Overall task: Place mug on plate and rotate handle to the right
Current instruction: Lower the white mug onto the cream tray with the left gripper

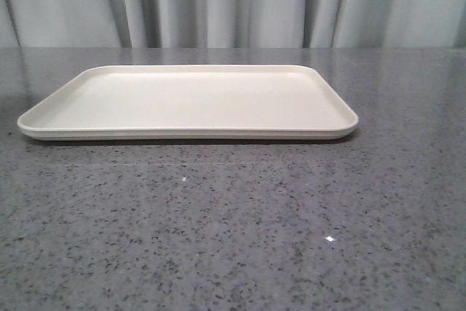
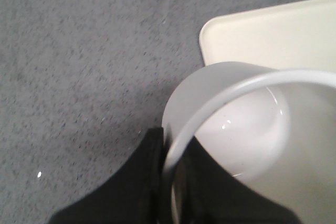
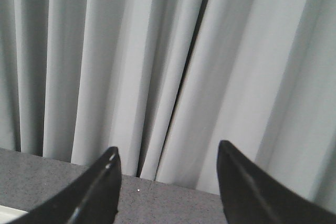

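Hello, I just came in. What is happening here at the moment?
The left gripper holds the white mug by its rim, one jaw inside and one outside, beside a corner of the cream plate. The front view shows the plate on the grey table with nothing on it, so the mug is not placed yet. The right gripper is open, facing the curtain.

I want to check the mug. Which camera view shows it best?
The left wrist view: the mug fills it, with the left pincer shut on its rim, beside a corner of the plate. The front view and the right wrist view show no mug.
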You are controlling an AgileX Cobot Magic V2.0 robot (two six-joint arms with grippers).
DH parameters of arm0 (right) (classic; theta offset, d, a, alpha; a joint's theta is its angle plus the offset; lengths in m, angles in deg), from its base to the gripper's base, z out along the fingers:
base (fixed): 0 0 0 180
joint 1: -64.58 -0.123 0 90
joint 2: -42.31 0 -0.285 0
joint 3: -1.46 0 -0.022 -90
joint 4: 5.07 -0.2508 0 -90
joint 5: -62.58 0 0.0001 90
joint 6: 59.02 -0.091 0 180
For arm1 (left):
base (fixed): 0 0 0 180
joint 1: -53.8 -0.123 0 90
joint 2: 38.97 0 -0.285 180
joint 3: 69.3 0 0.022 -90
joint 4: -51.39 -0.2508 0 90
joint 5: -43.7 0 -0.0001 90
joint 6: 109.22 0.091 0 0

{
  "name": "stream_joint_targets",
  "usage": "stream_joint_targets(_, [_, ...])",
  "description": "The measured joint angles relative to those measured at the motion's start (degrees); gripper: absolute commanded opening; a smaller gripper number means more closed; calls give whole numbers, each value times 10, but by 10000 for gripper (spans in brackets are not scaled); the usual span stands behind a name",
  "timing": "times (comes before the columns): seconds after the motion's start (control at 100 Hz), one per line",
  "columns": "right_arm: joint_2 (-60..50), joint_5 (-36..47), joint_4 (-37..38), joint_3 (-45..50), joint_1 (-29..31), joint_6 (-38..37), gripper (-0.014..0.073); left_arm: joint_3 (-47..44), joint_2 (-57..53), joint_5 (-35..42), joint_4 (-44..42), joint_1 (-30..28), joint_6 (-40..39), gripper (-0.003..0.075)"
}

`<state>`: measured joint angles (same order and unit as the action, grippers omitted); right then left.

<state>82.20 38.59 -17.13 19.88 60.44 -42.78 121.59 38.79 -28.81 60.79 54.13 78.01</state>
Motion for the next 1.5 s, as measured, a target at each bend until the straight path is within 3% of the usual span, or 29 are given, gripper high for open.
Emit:
stream_joint_targets(0.3, [0, 0, 0, 0, 0, 0, 423, 128, 99, -2, 12, 137, 7, -20])
stream_joint_targets(0.63, [0, -9, 0, 0, 0, 0, 423, 152, 235, -2, -1, 255, 7, -20])
stream_joint_targets(1.5, [0, -28, 0, 0, 0, 0, 423, 152, 372, 54, -19, 282, 8, -20])
